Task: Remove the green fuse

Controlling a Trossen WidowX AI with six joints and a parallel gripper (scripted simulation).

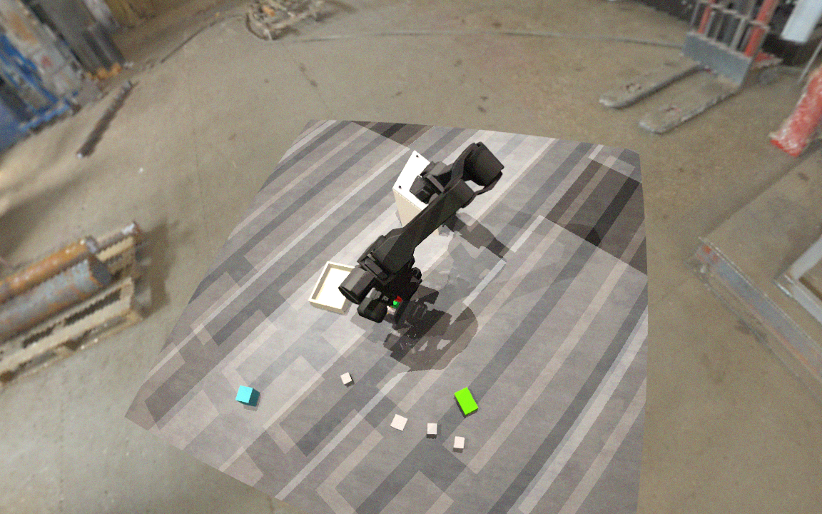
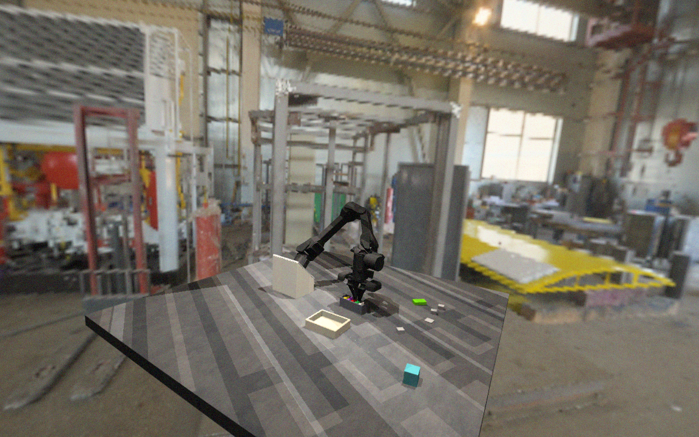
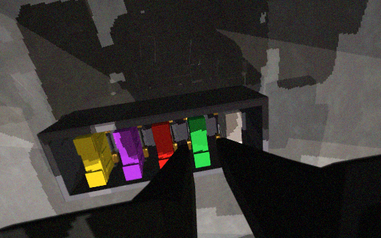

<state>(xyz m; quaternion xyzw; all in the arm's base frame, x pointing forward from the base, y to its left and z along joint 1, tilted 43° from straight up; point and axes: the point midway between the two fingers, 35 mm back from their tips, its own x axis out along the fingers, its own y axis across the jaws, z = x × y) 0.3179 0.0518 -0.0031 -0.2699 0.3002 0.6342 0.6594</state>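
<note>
In the top view the fuse block is largely covered by the arm, and only specks of red and green are seen. In the exterior view the fuses are too small to be told apart. In the wrist view the red fuse is partly hidden by a finger, and contact with the green fuse perhaps cannot be judged.

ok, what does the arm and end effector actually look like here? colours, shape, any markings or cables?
The arm is matte black throughout, built of blocky, angular links with rounded cylindrical joint housings. The end effector has two plain black fingers that taper to narrow tips. No cables, labels or markings show in any view.
</note>
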